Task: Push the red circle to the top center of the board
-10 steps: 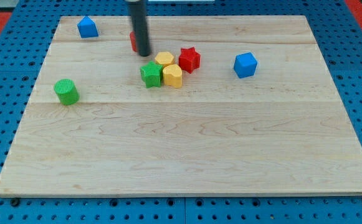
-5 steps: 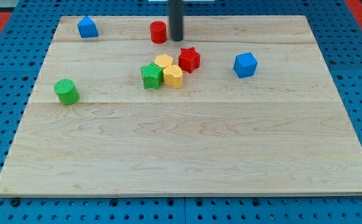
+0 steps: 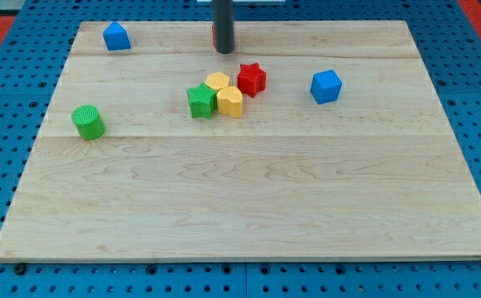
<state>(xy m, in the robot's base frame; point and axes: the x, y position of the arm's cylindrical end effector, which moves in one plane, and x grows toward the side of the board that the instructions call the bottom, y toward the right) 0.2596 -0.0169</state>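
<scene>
My rod stands near the board's top centre, with my tip (image 3: 223, 50) on the wood. The red circle (image 3: 214, 35) is almost wholly hidden behind the rod; only a thin red sliver shows at the rod's left edge, just above my tip. The red star (image 3: 252, 79) lies below and to the right of my tip, apart from it.
Below my tip is a tight cluster: two yellow blocks (image 3: 218, 81) (image 3: 230, 101) and a green star (image 3: 199, 99). A blue cube (image 3: 325, 86) lies to the right. A blue block (image 3: 117, 36) sits at the top left, and a green cylinder (image 3: 88, 122) at the left.
The red circle moved right and up toward the top centre. My rod went from in front of it to its right, and now stands in front of it.
</scene>
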